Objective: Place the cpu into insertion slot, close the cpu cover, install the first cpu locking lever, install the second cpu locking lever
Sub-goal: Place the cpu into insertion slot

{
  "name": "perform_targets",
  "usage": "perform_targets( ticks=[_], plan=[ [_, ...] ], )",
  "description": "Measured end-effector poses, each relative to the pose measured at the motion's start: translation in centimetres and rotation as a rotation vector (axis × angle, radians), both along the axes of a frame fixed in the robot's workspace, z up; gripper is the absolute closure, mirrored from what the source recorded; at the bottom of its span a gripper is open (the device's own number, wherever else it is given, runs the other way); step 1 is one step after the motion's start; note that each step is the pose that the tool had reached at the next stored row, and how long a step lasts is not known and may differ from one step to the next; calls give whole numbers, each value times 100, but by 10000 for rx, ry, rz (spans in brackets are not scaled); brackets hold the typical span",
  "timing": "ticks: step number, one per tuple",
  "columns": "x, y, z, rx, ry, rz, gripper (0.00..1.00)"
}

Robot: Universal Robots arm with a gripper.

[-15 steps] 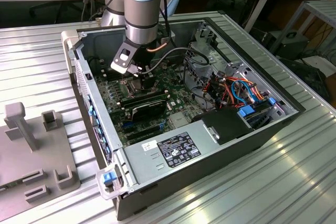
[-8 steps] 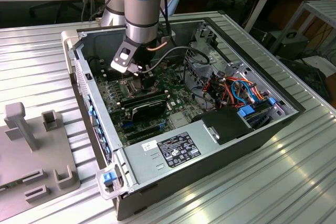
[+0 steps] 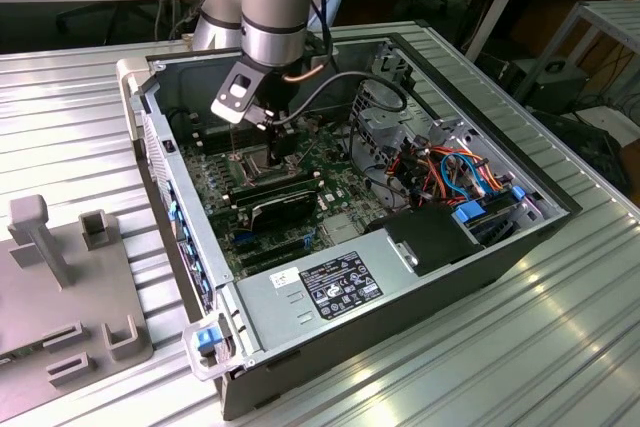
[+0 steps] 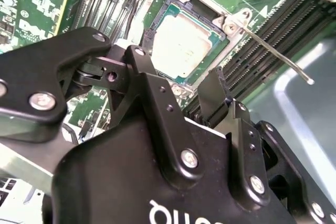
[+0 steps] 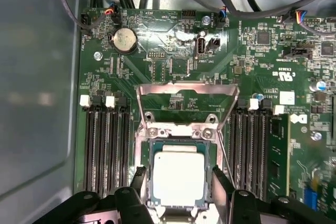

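Note:
The cpu (image 5: 178, 177) lies flat in the insertion slot (image 5: 145, 182) on the green motherboard, its pale metal top facing up; it also shows in the second wrist view (image 4: 184, 45). My gripper (image 5: 178, 190) hangs just above it, open, with one black finger (image 5: 137, 179) on each side of the chip and a gap to both. The cpu cover (image 5: 184, 90) is swung up and back from the socket. A thin locking lever (image 4: 273, 51) sticks out unlatched beside the socket. In the exterior view the gripper (image 3: 275, 152) reaches down into the open computer case.
Memory slots (image 5: 107, 145) flank the socket on both sides. A black card (image 3: 285, 205), a power supply (image 3: 325, 287) and bundled cables (image 3: 450, 172) fill the case. A grey fixture (image 3: 60, 277) stands at the exterior view's left on the ribbed metal table.

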State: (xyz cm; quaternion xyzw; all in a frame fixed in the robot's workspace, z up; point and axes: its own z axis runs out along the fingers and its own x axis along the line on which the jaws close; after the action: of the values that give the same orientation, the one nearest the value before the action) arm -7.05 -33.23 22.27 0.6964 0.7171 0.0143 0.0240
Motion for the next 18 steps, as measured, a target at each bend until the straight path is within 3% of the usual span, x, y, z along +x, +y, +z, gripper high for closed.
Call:
perform_targets(
  ticks=[1,3,7,10,11,13,14,15,16,18],
  plan=[
    [6,0,28,0,139,-2,39],
    [12,0,40,2,282,-5,39],
    [11,0,41,1,289,-6,40],
    [12,0,40,2,289,-6,59],
    [13,0,41,1,290,-5,59],
    [20,0,41,1,290,-5,71],
    [21,0,41,1,290,-6,71],
    [22,0,41,1,290,-8,84],
    [22,0,41,2,290,-6,89],
    [23,0,41,1,289,-6,89]
  ],
)
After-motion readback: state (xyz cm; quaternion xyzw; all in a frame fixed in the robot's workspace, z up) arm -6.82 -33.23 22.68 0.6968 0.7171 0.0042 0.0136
